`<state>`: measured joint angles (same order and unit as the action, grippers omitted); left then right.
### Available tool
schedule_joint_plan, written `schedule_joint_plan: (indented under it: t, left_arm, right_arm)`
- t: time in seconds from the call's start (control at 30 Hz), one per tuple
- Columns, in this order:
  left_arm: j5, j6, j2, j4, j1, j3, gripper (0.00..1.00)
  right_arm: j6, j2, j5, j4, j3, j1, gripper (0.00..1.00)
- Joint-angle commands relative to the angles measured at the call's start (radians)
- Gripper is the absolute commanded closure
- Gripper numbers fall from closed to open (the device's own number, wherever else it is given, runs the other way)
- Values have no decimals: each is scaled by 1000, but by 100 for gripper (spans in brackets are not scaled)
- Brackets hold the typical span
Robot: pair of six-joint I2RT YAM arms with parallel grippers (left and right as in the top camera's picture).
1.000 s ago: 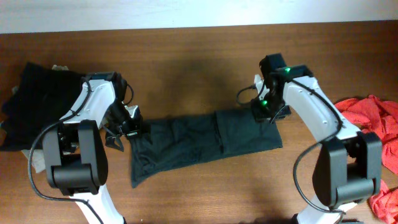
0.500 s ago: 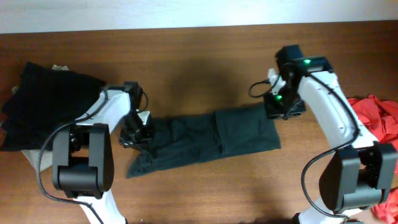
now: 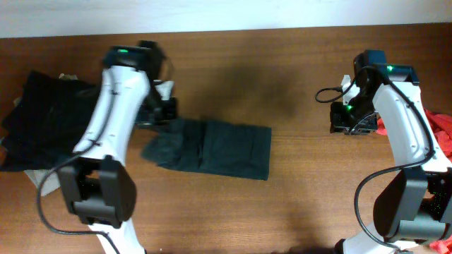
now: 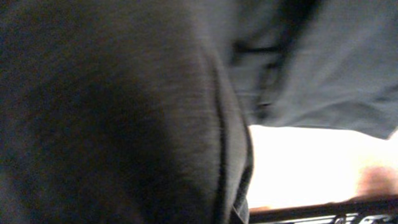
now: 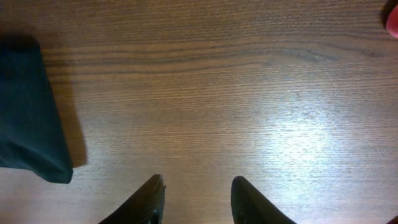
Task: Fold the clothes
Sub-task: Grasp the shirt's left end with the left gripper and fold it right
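The dark green-black T-shirt lies as a short folded band at the table's middle. Its left end is bunched up under my left gripper, which is shut on it. In the left wrist view the dark fabric fills almost everything and hides the fingers. My right gripper hovers over bare wood well to the right of the shirt. It is open, with nothing between its fingers. One corner of the shirt shows at the left of the right wrist view.
A pile of black clothes sits at the far left with a beige piece under it. A red garment lies at the right edge, just past my right arm. A pale strip runs behind the table's back edge.
My left gripper has shut on the shirt's left end and moved up and back. The shirt's long band is now shorter and further left. My right gripper has moved right, away from it.
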<state>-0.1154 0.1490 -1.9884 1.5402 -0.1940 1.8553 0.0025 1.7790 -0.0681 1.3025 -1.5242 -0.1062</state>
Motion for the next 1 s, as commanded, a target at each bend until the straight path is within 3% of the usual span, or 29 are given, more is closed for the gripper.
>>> schedule_joint_plan:
  t: [0.0,0.13,0.37,0.4,0.47,0.5,0.57,0.63,0.7,0.77,0.87,0.97]
  left_arm:
    - [-45,103,19,-77,-157,11,100]
    - [-7,184,-4,-208,-356,11,99]
    - [-23,195,-58,-251,-480,11,99]
    - [-23,195,-59,-262,-492,11,96]
    - [-23,195,-59,-271,-505,11,81]
    - [-24,195,-59,-276,-511,11,57]
    - [-120,169,-59,-281,-515,24,45]
    - [-251,74,-59,-285,-503,101,40]
    - [-248,12,-59,-266,-481,225,38]
    - [-129,13,-59,-212,-438,322,38]
    - [27,13,-63,-159,-353,327,33]
    - [52,13,-84,-177,-274,267,33]
  right_arm:
    - [2,-25,-3,8,-21,1,61]
    - [1,-25,-6,20,-21,1,61]
    - [2,-25,-10,20,-21,1,61]
    - [2,-25,-10,21,-21,1,61]
    - [1,-25,-10,22,-21,1,61]
    - [1,-25,-10,22,-21,1,61]
    - [1,-25,-10,21,-21,1,61]
    - [2,-25,-10,18,-21,1,61]
    - [1,-25,-10,18,-21,1,60]
    - [-13,-25,-50,22,-21,1,60]
    - [-266,-24,-431,53,-21,23,63]
    - [-320,-22,-527,71,-17,128,81]
